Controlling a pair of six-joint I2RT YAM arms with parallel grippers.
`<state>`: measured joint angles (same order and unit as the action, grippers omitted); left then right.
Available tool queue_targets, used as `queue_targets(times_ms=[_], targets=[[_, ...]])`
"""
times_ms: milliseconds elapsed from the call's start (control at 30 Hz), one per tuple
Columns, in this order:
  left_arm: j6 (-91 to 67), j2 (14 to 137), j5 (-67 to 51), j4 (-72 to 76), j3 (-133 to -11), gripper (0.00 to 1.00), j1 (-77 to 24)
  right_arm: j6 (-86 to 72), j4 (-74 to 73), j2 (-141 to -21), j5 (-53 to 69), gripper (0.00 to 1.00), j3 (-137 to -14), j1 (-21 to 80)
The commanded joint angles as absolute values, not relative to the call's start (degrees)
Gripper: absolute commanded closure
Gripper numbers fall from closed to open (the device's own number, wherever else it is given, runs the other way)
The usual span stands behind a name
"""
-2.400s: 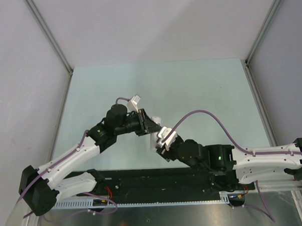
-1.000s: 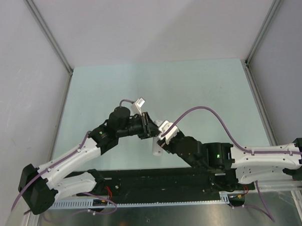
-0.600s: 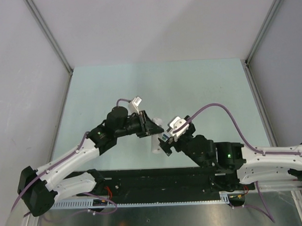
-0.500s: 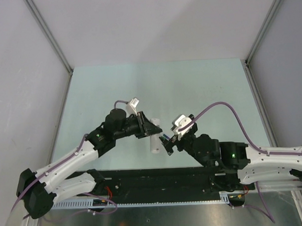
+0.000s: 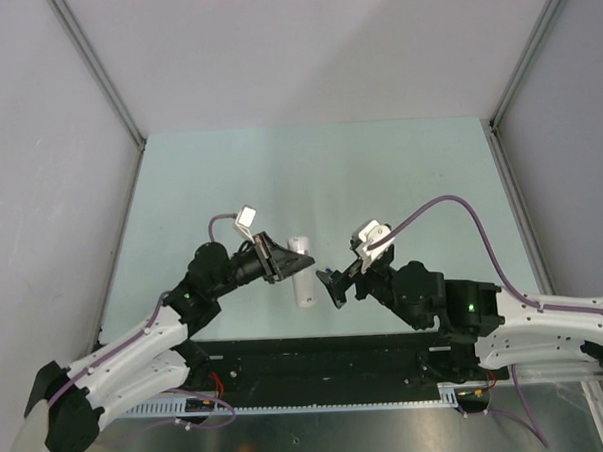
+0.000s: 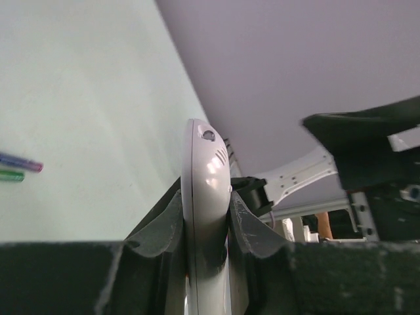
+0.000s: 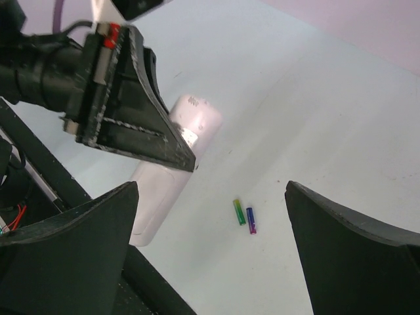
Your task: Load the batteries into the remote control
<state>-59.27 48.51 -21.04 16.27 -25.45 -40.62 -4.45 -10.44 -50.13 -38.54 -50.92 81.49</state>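
**Remote pinched by the left gripper, batteries loose on the counter**

The left gripper [image 5: 279, 263] reaches in from the near-left corner and is clamped on the remote [image 5: 302, 273]. The remote sits close to the near edge of the counter [image 5: 399, 172], about midway along it. Its long axis runs from the near edge toward the far edge. In the left wrist view the remote [image 6: 205, 172] shows edge-on, with a black finger [image 6: 164, 226] pressed flat against each broad face. Its rounded end sticks out past the fingertips. Whether its lower part touches the counter cannot be told.

The right gripper [image 5: 333, 285] comes in from the near-right corner and points at the remote from the right-edge side, close to it but apart. Its fingers [image 7: 72, 259] are spread wide with nothing between them.

The batteries [image 7: 244, 216] lie flat on the bare counter, one green and one purple. They are side by side and roughly parallel, so close that contact between them cannot be ruled out. They rest near the remote on the side facing the right edge, with a clear gap between them and it. Both are outside the remote. The left wrist view catches them at its left margin, purple above green. The top view shows only a small bit of them.
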Motion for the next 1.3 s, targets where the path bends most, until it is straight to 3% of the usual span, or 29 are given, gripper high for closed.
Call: queue_targets(times_ms=[0, 133, 400, 500, 767, 1267], targets=[[-58.53, 45.79, -22.06, 25.3, -24.79, 1.0, -40.25, -4.66, -8.35, -51.06, -37.97, 0.0, -52.65, 80.86], [-63.88, 46.93, -23.54, 25.31, -24.61, 1.0, -39.2, -1.76, -7.91, -51.94, -37.26, 0.0, -52.73, 82.78], [-71.19, 56.06, -38.81, 26.81, -31.01, 1.0, -37.27, 6.76, -5.8, -53.0, -44.47, 0.0, -53.0, 89.47], [-72.15, 59.23, -42.44, 26.89, -32.52, 1.0, -37.18, 7.91, -11.14, -53.26, -42.91, 0.0, -55.54, 90.44], [-73.39, 58.1, -42.8, 26.81, -32.52, 1.0, -37.18, 5.36, -18.89, -55.19, -40.43, 0.11, -56.25, 90.61], [-72.07, 57.39, -41.13, 24.79, -31.99, 1.0, -37.35, 4.22, -18.11, -58.01, -39.46, 0.0, -56.43, 91.14]])
